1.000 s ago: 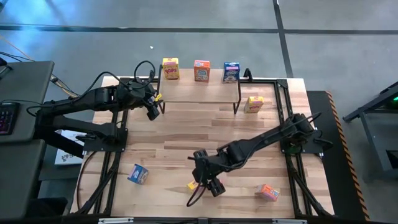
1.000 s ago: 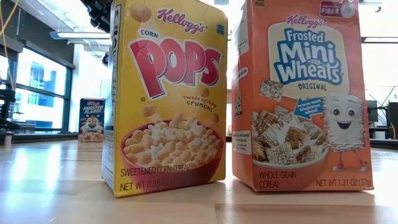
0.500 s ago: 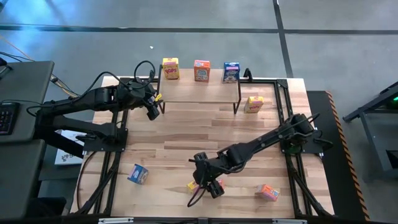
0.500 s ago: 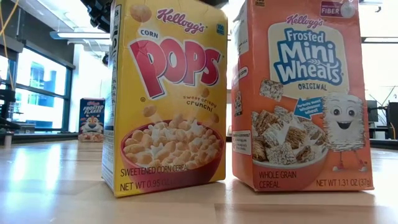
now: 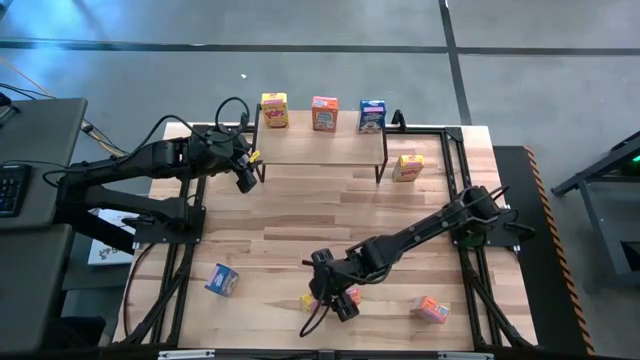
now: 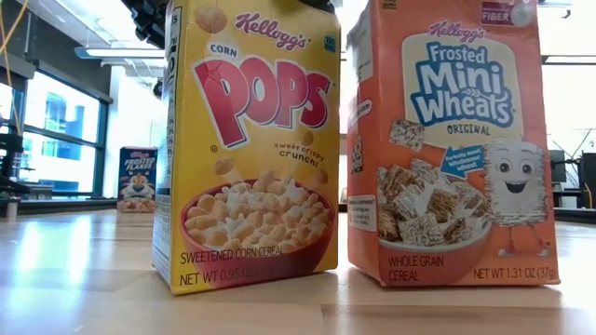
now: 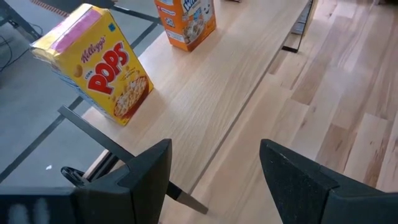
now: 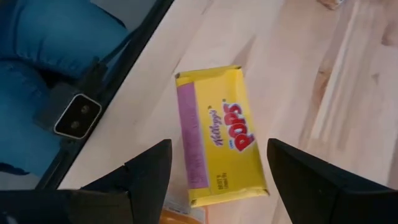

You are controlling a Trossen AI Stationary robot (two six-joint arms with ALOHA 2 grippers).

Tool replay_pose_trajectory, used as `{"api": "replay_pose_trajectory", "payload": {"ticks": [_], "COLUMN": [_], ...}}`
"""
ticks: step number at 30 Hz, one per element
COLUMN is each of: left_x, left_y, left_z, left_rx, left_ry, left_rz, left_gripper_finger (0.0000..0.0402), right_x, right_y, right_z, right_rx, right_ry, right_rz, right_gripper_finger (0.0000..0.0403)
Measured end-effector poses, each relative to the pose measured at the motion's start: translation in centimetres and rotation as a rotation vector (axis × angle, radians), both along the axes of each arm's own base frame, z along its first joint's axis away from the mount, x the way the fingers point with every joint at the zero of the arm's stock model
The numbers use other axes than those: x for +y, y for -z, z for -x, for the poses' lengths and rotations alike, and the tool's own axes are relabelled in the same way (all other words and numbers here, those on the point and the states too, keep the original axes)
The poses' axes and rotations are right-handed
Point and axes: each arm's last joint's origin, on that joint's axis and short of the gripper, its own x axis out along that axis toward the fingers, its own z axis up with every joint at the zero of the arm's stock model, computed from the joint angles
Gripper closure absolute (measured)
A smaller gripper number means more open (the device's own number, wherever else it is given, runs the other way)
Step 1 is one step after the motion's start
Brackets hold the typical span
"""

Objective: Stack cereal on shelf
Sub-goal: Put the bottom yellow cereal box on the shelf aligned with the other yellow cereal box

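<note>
The shelf (image 5: 320,148) stands at the table's far side with a yellow (image 5: 274,109), an orange (image 5: 324,113) and a blue cereal box (image 5: 371,115) upright on it. Near the front edge another yellow box (image 8: 217,140) stands upright beside an orange one (image 6: 452,149). My right gripper (image 8: 219,146) hangs open just above this yellow box (image 6: 251,140), one finger on each side of its top, touching nothing. My left gripper (image 5: 246,180) waits open at the shelf's left end (image 7: 211,81).
A blue box (image 5: 222,279) lies at the near left. An orange box (image 5: 432,309) lies at the near right, and a yellow box (image 5: 407,167) sits by the shelf's right legs. A small camera (image 8: 74,118) sits at the front edge. Black frame rails run along both sides.
My right gripper has come down toward the yellow box near the front edge, staying open. The boxes have not moved.
</note>
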Motion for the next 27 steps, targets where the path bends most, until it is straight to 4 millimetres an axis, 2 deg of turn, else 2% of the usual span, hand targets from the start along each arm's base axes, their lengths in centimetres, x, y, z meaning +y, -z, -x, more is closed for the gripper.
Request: {"api": "replay_pose_trajectory", "payload": {"ticks": [11, 27], "left_x": [0.03, 0.06], "left_y": [-0.14, -0.31], "left_z": [-0.09, -0.23], "left_rx": [-0.017, -0.039], "left_ry": [-0.004, -0.005], "left_rz": [-0.008, -0.013], "left_gripper_finger": [0.0167, 0.0167], "right_x": [0.0, -0.01], "right_y": [0.56, 0.81], "right_z": [-0.13, -0.2], "right_rx": [0.018, 0.024], "right_ry": [0.003, 0.004], "right_rz": [0.009, 0.012], "right_gripper_finger": [0.0152, 0.0225]}}
